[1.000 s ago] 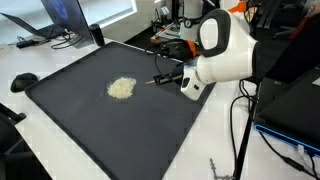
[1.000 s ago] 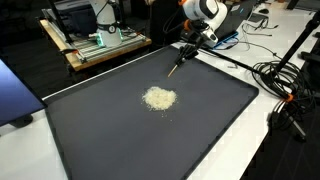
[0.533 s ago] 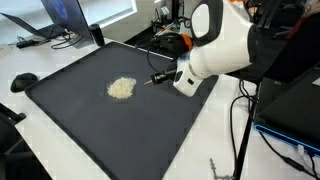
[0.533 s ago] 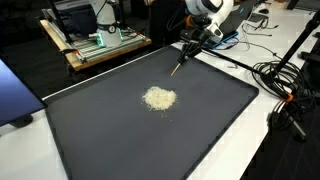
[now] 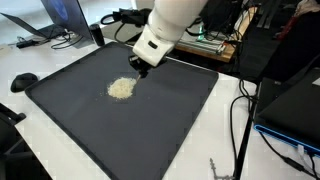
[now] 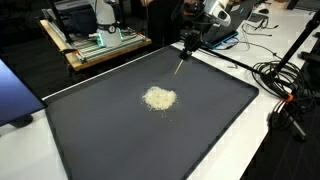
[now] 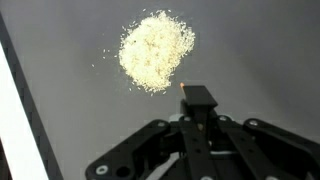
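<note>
I am looking at a big black mat (image 6: 110, 140) that covers most of the white worktop (image 5: 225, 130). Near the middle of the mat lies a small pile of pale grains (image 6: 159, 98), and some single grains are scattered around it in the wrist view. The gripper (image 6: 187, 42) hangs above the mat, between the pile and the mat's far edge in an exterior view. Its fingers are pressed together on a thin stick (image 6: 181, 62), which points slantwise down toward the pile. The lower end of the stick is near the grains but apart from them; if it touches the mat, I cannot tell. In the wrist view the pile (image 7: 155, 50) is just in front of the gripper (image 7: 197, 100). A laptop (image 5: 55, 15) stands past one corner of the mat, and black cables (image 6: 285, 85) lie on the worktop beside another edge
</note>
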You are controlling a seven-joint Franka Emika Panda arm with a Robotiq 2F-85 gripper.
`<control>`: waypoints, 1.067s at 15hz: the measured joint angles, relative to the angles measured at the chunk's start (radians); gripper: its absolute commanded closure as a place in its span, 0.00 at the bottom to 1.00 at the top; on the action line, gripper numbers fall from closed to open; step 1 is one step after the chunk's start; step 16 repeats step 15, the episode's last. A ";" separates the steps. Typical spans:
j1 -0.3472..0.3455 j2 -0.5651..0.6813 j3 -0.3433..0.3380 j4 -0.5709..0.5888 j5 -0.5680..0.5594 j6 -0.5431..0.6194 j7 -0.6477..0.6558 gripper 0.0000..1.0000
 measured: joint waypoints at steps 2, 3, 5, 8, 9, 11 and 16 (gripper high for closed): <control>-0.044 -0.049 -0.008 -0.030 0.056 0.058 -0.042 0.97; -0.064 -0.073 -0.013 -0.046 0.084 0.086 -0.067 0.97; -0.102 -0.117 -0.026 -0.076 0.150 0.136 -0.127 0.97; -0.157 -0.177 -0.042 -0.118 0.269 0.197 -0.245 0.97; -0.177 -0.198 -0.046 -0.131 0.317 0.211 -0.296 0.97; -0.211 -0.235 -0.058 -0.150 0.405 0.223 -0.390 0.97; -0.256 -0.299 -0.099 -0.177 0.554 0.223 -0.557 0.97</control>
